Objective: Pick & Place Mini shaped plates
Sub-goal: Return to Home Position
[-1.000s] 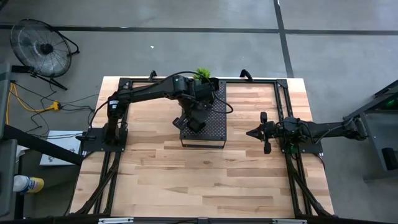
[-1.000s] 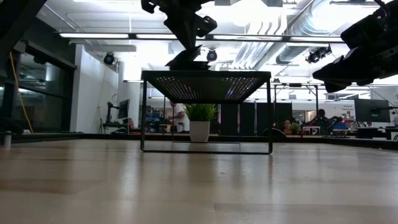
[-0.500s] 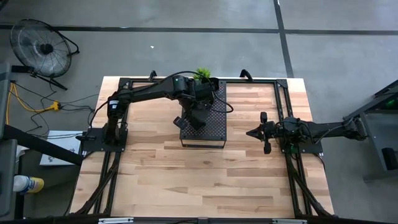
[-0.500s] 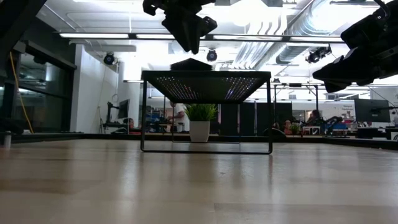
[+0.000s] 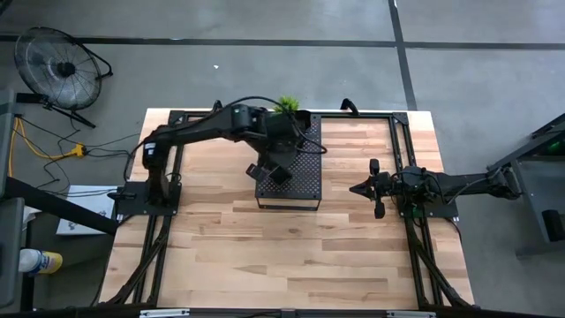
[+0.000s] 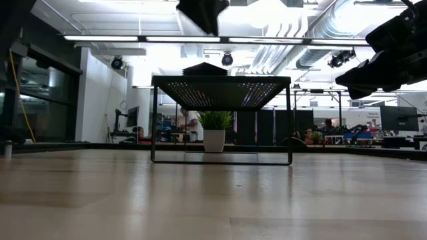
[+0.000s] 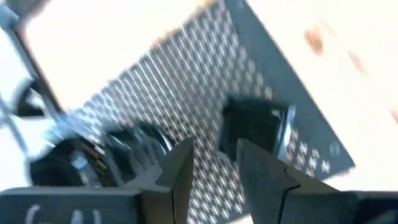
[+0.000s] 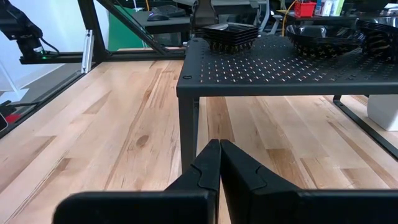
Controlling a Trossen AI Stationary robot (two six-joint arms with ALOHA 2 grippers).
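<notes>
left claw (image 7: pixel 216 152) hangs above the black perforated shelf (image 5: pixel 305 185), fingers a little apart with nothing between them. the stack of square plates (image 7: pixel 255 127) sits on the shelf right below it, rounder plate stacks (image 8: pixel 323 31) further along. right claw (image 8: pixel 219 163) is pinched closed, empty, waiting over the tabletop (image 5: pixel 265 256) on its right side.

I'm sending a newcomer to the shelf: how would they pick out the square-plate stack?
On the wooden table stands a dark perforated shelf. At its end away from the plant sits a stack of black plates. It alone has straight sides and square corners; the neighbouring stacks are rounded.
</notes>
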